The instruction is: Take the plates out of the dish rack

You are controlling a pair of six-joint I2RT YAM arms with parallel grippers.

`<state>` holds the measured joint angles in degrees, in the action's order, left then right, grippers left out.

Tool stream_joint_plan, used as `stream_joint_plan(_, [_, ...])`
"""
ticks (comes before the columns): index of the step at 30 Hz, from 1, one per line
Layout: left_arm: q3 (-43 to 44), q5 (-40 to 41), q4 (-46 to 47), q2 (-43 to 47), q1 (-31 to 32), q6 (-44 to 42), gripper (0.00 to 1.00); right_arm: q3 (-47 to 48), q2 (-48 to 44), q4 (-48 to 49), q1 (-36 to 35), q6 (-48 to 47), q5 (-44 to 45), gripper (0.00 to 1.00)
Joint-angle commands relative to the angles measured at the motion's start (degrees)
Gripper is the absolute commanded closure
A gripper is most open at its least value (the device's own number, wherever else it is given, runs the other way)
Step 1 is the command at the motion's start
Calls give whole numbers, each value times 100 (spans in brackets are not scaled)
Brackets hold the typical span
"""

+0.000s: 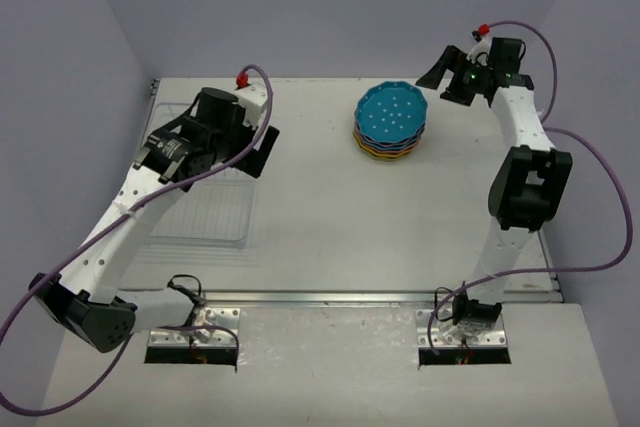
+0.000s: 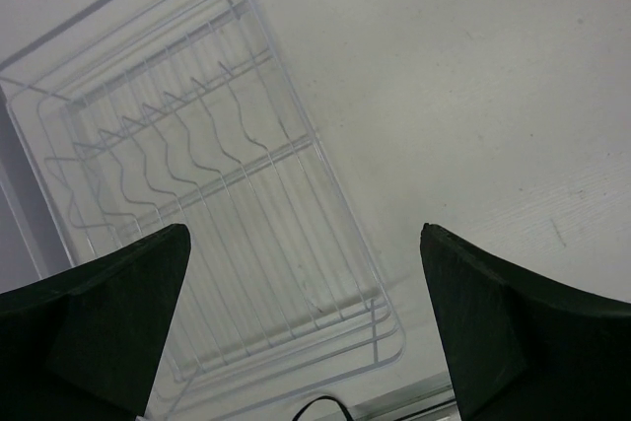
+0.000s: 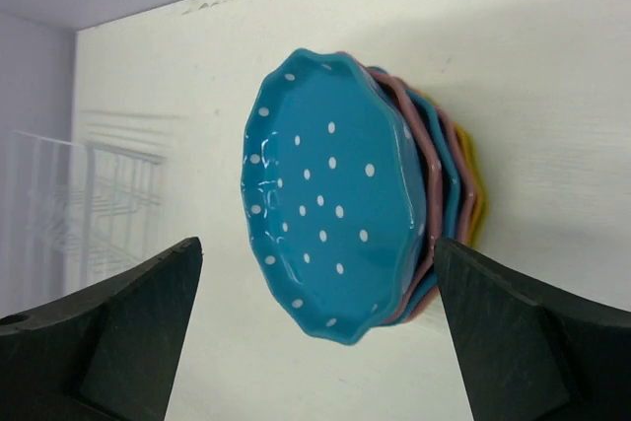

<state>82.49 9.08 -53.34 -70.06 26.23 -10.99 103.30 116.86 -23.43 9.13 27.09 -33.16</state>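
Several scalloped, white-dotted plates [image 1: 390,123] lie stacked on the table at the back centre, a blue one [image 3: 330,202] on top with pink, blue and yellow rims under it. My right gripper [image 1: 446,80] hovers open just right of the stack, touching nothing; in its wrist view the right gripper [image 3: 317,242] has wide-apart jaws that frame the stack's near edge. The wire dish rack [image 1: 205,202] sits at the left with no plate showing in it. Over its right side my left gripper [image 1: 262,152] is open and holds nothing. From the left wrist, the left gripper [image 2: 304,231] looks down on bare rack [image 2: 197,175] wires.
Purple walls close the table at the back and both sides. A metal strip [image 1: 350,297] runs along the table's near edge by the arm bases. Purple cables loop beside each arm.
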Motion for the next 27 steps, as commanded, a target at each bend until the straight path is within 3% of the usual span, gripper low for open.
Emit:
stream_joint_plan(1, [-104, -1532, 87, 103, -985, 675, 0, 149, -1359, -331, -25, -1218, 742, 1])
stream_joint_plan(4, [-246, -1964, 237, 80, -1385, 873, 0, -498, -2000, -317, -25, -1579, 581, 1])
stream_joint_plan(8, [-696, -2132, 859, 170, -1841, 1257, 0, -2465, -3809, -102, -17, -2150, 279, 1])
stream_joint_plan(10, [-901, -2110, 1159, 291, -1885, 1353, 0, -3173, -4258, -22, -25, -2251, 283, 1])
stream_joint_plan(12, [-1140, -1899, 1558, 531, -1894, 1321, 0, -4099, -5298, 116, -20, -2282, 358, 1])
stream_joint_plan(16, [-1877, -1303, 2154, 1090, -1894, 1131, 0, -5464, -6513, 245, -25, -2101, 491, 1])
stream_joint_plan(20, [-2384, -946, 2385, 1579, -1894, 855, 0, -6385, -7224, 458, -25, -2011, 592, 1])
stream_joint_plan(27, [-2702, -708, 2426, 2220, -1894, 713, 0, -6526, -7424, 521, -25, -1892, 591, 1])
